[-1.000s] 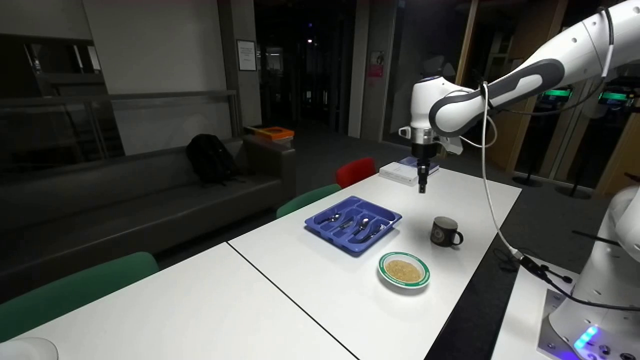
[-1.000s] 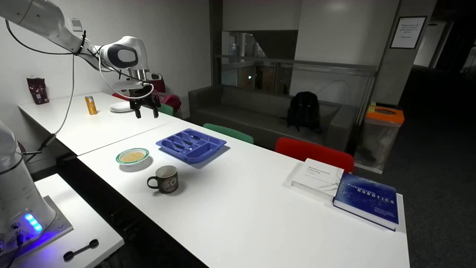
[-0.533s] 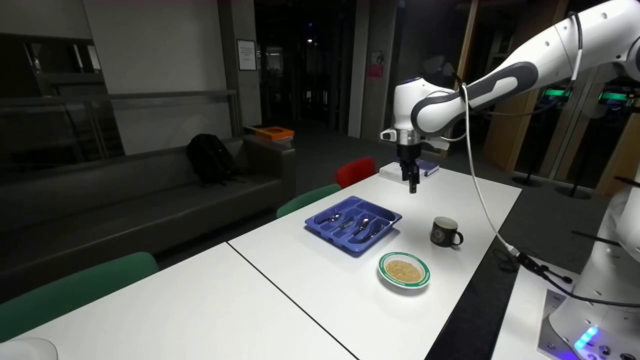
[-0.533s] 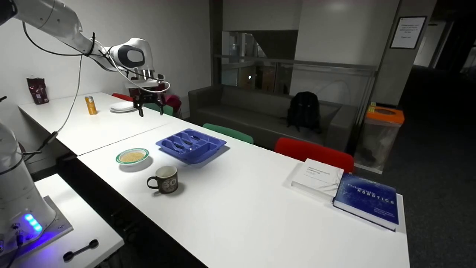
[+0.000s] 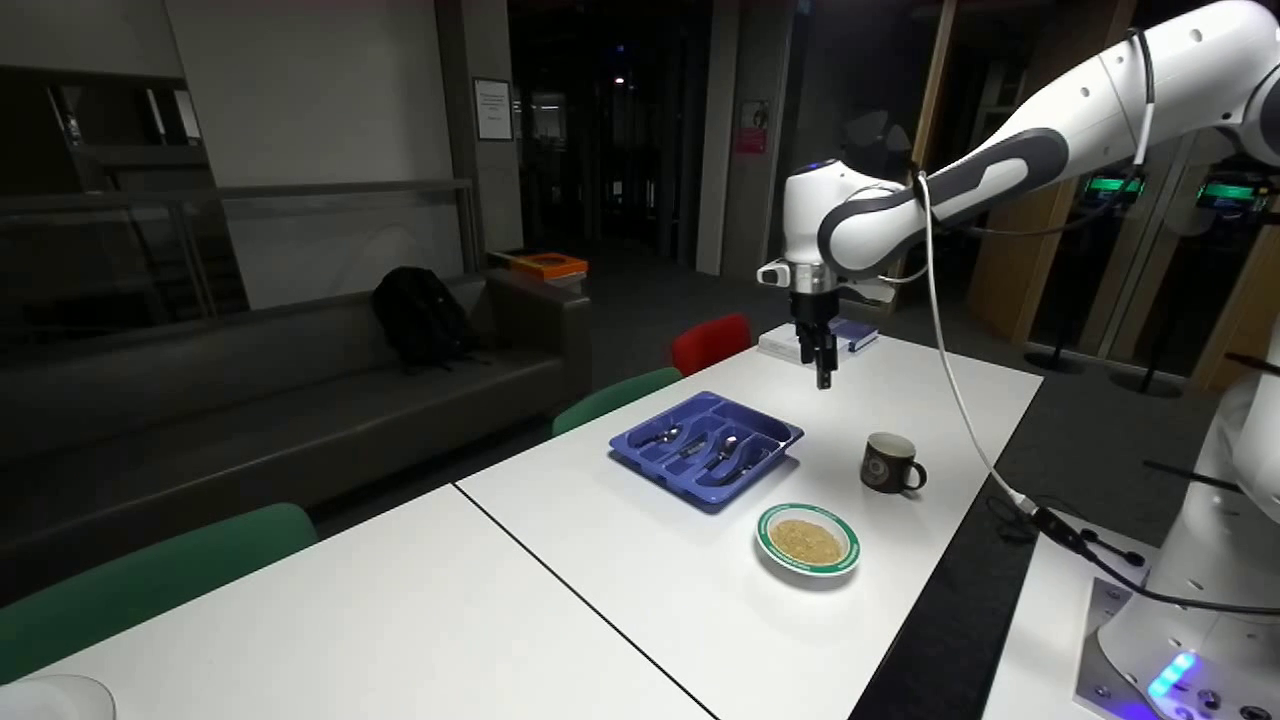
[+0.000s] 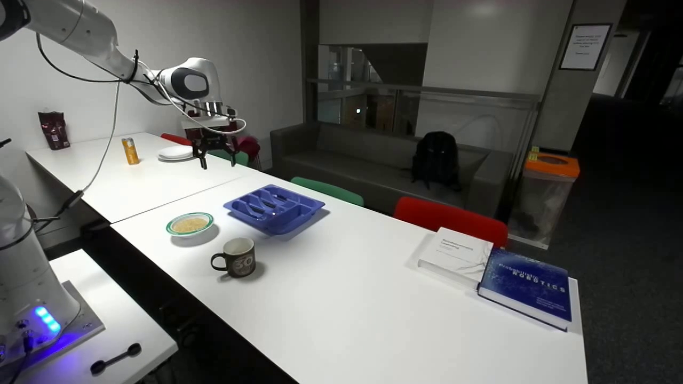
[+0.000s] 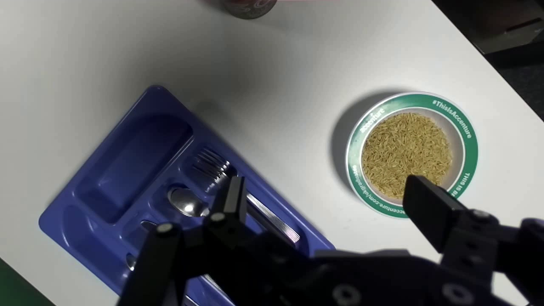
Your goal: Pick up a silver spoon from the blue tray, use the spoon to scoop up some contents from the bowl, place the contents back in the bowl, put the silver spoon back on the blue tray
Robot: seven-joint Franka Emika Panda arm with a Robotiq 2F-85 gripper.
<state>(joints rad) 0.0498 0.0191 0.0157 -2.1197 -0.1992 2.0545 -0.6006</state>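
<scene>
1. The fingers (image 7: 425, 208) of my black two-fingered gripper (image 6: 219, 163) stand wide apart, above the smooth white table surface (image 6: 384, 309).
2. A silver metal spoon (image 7: 186, 202) lies in the rectangular blue plastic tray (image 7: 155, 102), in the compartment beside that of the silver metal fork (image 7: 212, 168); in my wrist view the gripper covers the spoon's handle.
3. The small round white bowl (image 7: 471, 146) with a green rim sits near the surface's long edge beside my white base (image 6: 37, 288), apart from the tray. It holds loose tan grains (image 7: 403, 148); only my wrist view lets me read the rim's lettering (image 7: 451, 114).
4. The dark handled mug (image 6: 239, 256) stands near that same edge; an exterior view shows a printed 30 (image 6: 245, 262) on it.
5. Beyond the surface's dark seam (image 5: 570, 588), an exterior view adds an orange cylindrical can (image 6: 130, 152) and a dark red pouch (image 6: 54, 130). Both exterior views show a blue book (image 6: 525, 290) and a white book (image 6: 459, 253) at the opposite end.
6. Green plastic chairs (image 6: 328, 189) and a red plastic chair (image 6: 451, 218) line the other long edge; past them stands a dark grey sofa (image 6: 352, 152) with a black backpack (image 6: 436, 159).
</scene>
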